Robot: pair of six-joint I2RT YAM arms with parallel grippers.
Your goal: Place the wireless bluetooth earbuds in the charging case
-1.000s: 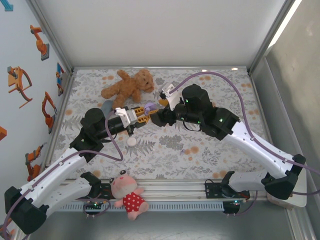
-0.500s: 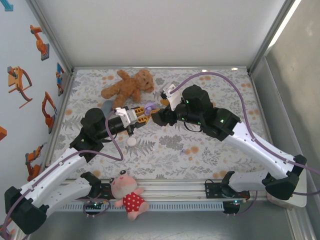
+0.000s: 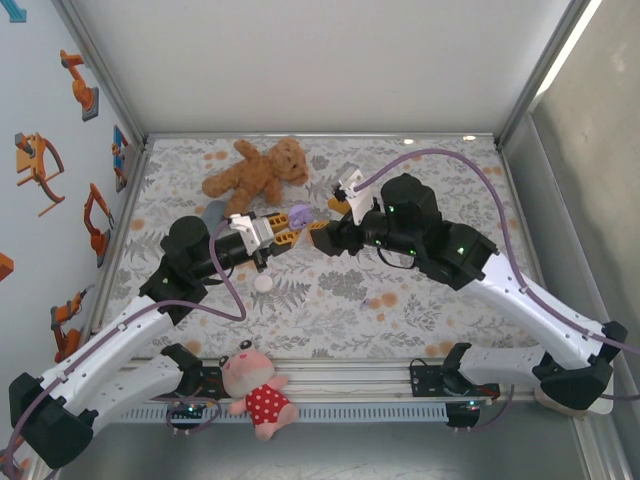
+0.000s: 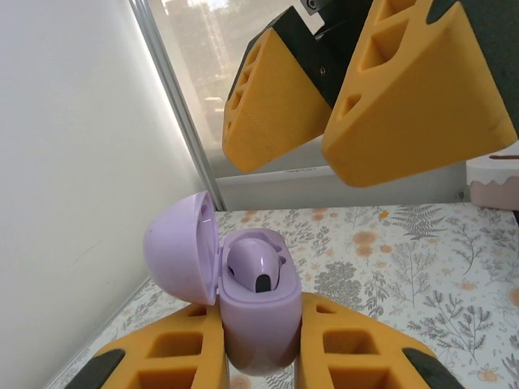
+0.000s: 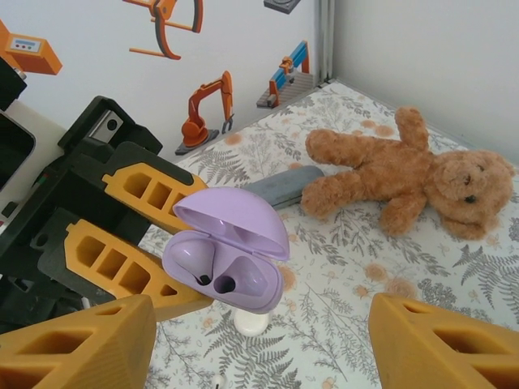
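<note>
The left gripper [image 3: 283,228] is clenched on the charging case [image 3: 301,213], pinching its lower body between the orange fingers, just as it was a second ago; the lilac case is held above the flowered cloth [image 3: 400,290] with its lid swung open, at the same spot in the top view; from the right wrist, two purple earbuds [image 5: 197,261] sit in its wells; the right gripper [image 3: 320,224] has its jaws spread and empty, facing the open case; a second ago its tips were up against the case, now they stand just apart from it, and the right arm's elbow has shifted to the right; the teddy bear [image 3: 258,170] lies unmoved at the far side.
</note>
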